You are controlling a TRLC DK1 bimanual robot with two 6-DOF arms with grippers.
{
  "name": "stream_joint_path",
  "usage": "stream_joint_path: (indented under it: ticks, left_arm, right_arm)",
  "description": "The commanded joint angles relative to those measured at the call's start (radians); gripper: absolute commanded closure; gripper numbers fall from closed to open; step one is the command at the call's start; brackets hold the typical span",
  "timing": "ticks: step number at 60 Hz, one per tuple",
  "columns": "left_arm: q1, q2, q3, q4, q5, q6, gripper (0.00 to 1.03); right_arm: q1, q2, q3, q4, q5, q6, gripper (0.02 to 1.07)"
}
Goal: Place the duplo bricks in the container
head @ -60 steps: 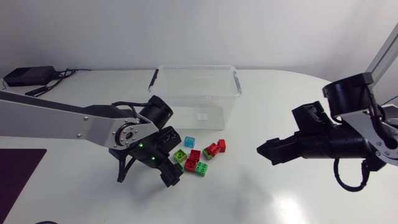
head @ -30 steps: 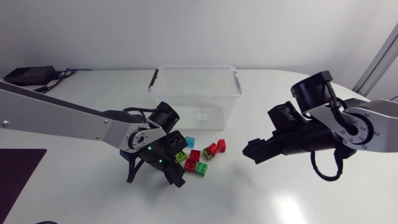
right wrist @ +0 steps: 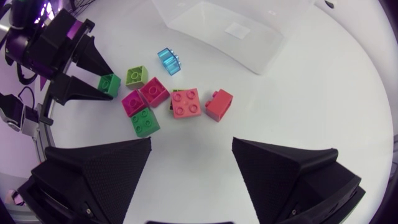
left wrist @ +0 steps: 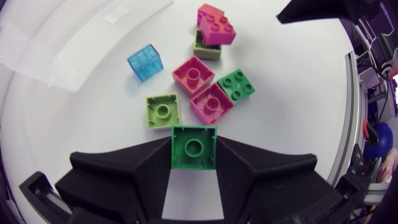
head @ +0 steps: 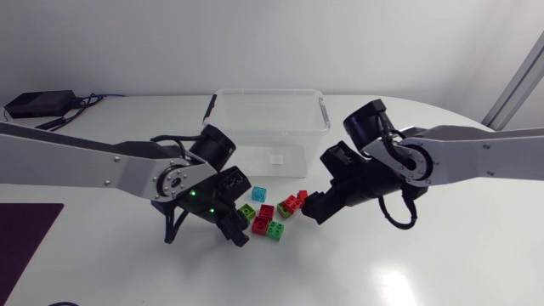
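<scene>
My left gripper (left wrist: 194, 163) is shut on a dark green duplo brick (left wrist: 194, 147) at the near edge of the pile; the head view shows this gripper (head: 239, 231) low over the table. Ahead of it lie a lime brick (left wrist: 163, 111), two red bricks (left wrist: 193, 73), another green one (left wrist: 236, 85), a red brick on an olive one (left wrist: 216, 25) and a blue brick (left wrist: 145, 61). My right gripper (head: 313, 209) hangs open just right of the pile, with the red bricks (right wrist: 186, 102) ahead of its fingers (right wrist: 93, 180). The clear container (head: 268, 127) stands behind the pile.
A black box with cables (head: 36, 104) sits at the table's far left corner. A dark mat (head: 21, 234) lies at the left front edge. Bare white tabletop (head: 382, 263) stretches in front of the pile and to the right.
My left gripper has shut on the dark green brick. My right arm has swung left across the table, from the right side to beside the pile, with its jaws still wide.
</scene>
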Motion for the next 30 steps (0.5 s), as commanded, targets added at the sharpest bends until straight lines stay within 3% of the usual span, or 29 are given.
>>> stream_joint_path:
  ticks: [1, 30]
  left_arm:
    - [0.029, -0.072, 0.004, -0.022, 0.008, 0.024, 0.73]
    - [0.162, -0.316, 0.168, -0.056, 0.008, 0.019, 0.73]
  right_arm:
    - [0.019, 0.047, 0.039, 0.004, -0.01, -0.037, 0.13]
    - [0.074, 0.215, 0.132, 0.017, -0.014, -0.128, 0.13]
